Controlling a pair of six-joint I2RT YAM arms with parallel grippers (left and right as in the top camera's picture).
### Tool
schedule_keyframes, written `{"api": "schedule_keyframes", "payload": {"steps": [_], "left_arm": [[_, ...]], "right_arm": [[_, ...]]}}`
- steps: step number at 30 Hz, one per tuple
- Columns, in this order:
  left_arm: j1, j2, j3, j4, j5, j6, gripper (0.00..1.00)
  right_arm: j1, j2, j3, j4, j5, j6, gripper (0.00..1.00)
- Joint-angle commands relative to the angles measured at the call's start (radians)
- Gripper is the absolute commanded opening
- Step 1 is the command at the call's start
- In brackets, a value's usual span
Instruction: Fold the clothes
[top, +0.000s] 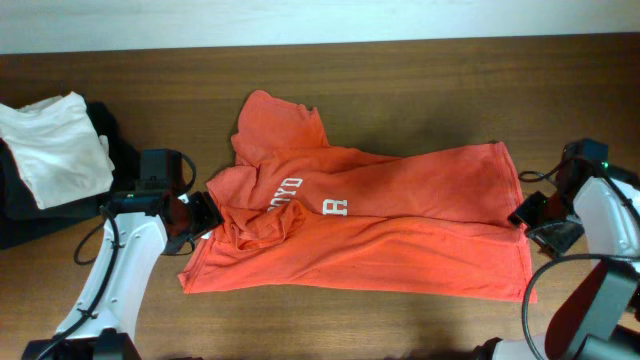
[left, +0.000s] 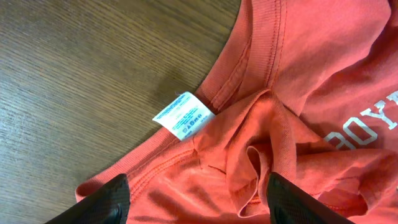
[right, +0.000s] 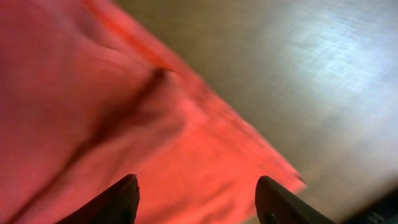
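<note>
The red-orange T-shirt (top: 370, 225) is lying crumpled across the middle of the wooden counter (top: 400, 90). Its collar (left: 249, 68) is pointing toward 9 o'clock and its hem (top: 520, 215) toward 3 o'clock. One sleeve is sticking out toward 11 o'clock, and the white lettering (top: 285, 190) is facing up.

My left arm (top: 120, 270) is rising from the 7 o'clock edge and slanting toward 1 o'clock, with the wrist turning toward 3 o'clock. My left pincer (top: 200, 215) is hovering at the neck end of the shirt. In the left wrist view its two dark fingers (left: 106, 202) are standing wide apart, gripping nothing, over a bunched fold of cloth. The small white neck tag (left: 184, 116) is lying just beyond, at 12 o'clock from the gap, on the edge of the collar.

My right arm (top: 610, 215) is curving in from the 5 o'clock corner and pointing toward 9 o'clock. My right pincer (top: 527, 213) is sitting at the hem. In the right wrist view its jaws are also spreading wide and empty above the cloth, though that picture is blurred.

At the 9 o'clock edge a white garment (top: 55, 145) is resting on a black garment (top: 20, 210), well apart from the shirt.
</note>
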Motion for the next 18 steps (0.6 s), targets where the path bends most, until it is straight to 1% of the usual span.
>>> {"api": "schedule_keyframes", "payload": {"steps": [1, 3, 4, 6, 7, 8, 9, 10, 11, 12, 13, 14, 16, 18], "left_arm": [[0.006, -0.019, 0.004, 0.001, -0.010, 0.024, 0.70], [0.006, -0.019, 0.004, -0.002, -0.010, 0.024, 0.70], [0.006, -0.019, 0.004, -0.002, -0.010, 0.024, 0.70], [0.006, -0.019, 0.004, -0.002, -0.010, 0.024, 0.70], [0.006, -0.019, 0.004, -0.002, -0.010, 0.024, 0.70], [0.006, -0.019, 0.004, -0.003, -0.010, 0.024, 0.70], [0.006, -0.019, 0.004, -0.005, -0.010, 0.024, 0.70], [0.006, -0.019, 0.004, -0.006, -0.010, 0.024, 0.70], [0.006, -0.019, 0.004, -0.007, -0.010, 0.024, 0.70], [0.006, -0.019, 0.004, -0.007, -0.010, 0.024, 0.70], [0.006, -0.019, 0.004, -0.007, -0.010, 0.024, 0.70], [0.006, -0.019, 0.004, -0.006, -0.010, 0.024, 0.70], [0.006, -0.019, 0.004, -0.005, -0.010, 0.024, 0.70], [0.006, -0.019, 0.004, 0.012, -0.010, 0.031, 0.68]], "right_arm": [[-0.005, 0.042, 0.000, 0.016, -0.075, -0.069, 0.63], [-0.005, 0.080, -0.009, 0.020, -0.063, -0.069, 0.58], [-0.006, 0.093, -0.031, 0.043, -0.061, -0.065, 0.57], [-0.007, 0.097, -0.074, 0.095, -0.060, -0.061, 0.50], [-0.007, 0.097, -0.079, 0.102, -0.061, -0.061, 0.49], [-0.007, 0.097, -0.092, 0.121, -0.044, -0.041, 0.45], [-0.007, 0.097, -0.109, 0.141, -0.020, -0.013, 0.44], [-0.007, 0.097, -0.116, 0.159, -0.019, -0.013, 0.41], [-0.007, 0.097, -0.119, 0.171, -0.019, -0.013, 0.33], [-0.007, 0.097, -0.119, 0.181, -0.019, -0.013, 0.28], [-0.007, 0.097, -0.119, 0.188, -0.019, -0.013, 0.19], [-0.007, 0.097, -0.118, 0.195, -0.019, -0.013, 0.04], [-0.007, 0.097, -0.109, 0.210, -0.020, -0.013, 0.04], [-0.007, 0.089, -0.054, 0.207, -0.056, -0.018, 0.04]]}}
